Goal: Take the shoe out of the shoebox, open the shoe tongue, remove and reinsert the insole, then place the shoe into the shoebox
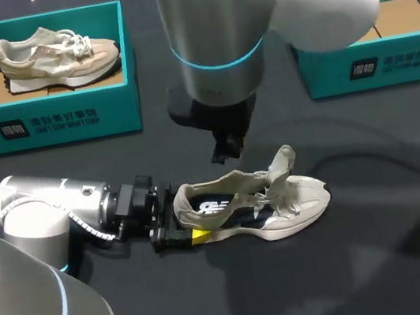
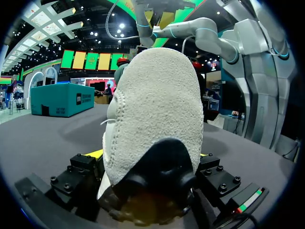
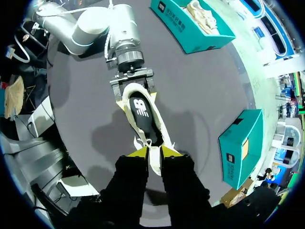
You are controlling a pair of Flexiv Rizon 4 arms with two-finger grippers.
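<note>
Left gripper (image 1: 180, 232) clamped on the heel of the shoe (image 1: 282, 211), middle of the bench (image 1: 371, 268). Right gripper (image 3: 153, 151) hovers above it, slightly parted, empty. Risk: pulling the insole (image 3: 141, 112) yanks the shoe from the clamp, or the tongue (image 1: 281, 164) flops back.

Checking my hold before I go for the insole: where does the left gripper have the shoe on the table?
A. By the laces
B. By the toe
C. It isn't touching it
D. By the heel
D: in the head view the left gripper clamps the heel end of the shoe, and the left wrist view shows the heel between its fingers.
</note>
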